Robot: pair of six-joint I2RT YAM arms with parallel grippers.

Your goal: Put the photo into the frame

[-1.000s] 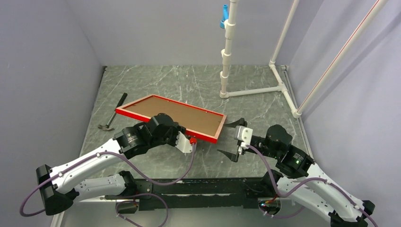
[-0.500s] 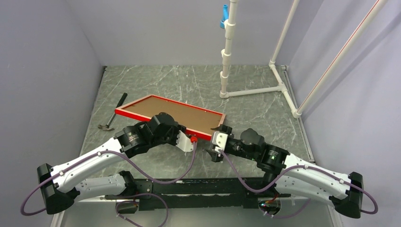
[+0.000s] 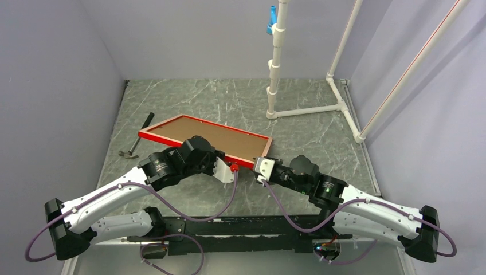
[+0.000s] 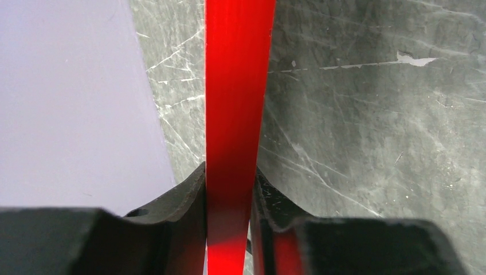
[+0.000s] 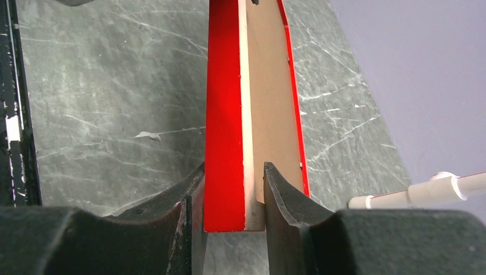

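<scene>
Both the left hand [image 4: 229,189] and the right hand [image 5: 232,197] clench the frame [image 3: 229,128] side nearest the surface's [image 3: 189,97] near edge. The photo is perhaps already inside; next, both must move together.

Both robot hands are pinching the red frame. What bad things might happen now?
1. The left gripper and right gripper both pinch only the thin near edge of the frame. The rest sticks out unsupported, so it might tip or slip.
2. The right gripper sits at the very corner, so a small slide might lose it.
3. The hammer lies by the frame's far left corner; a swing that way might bump it.
</scene>
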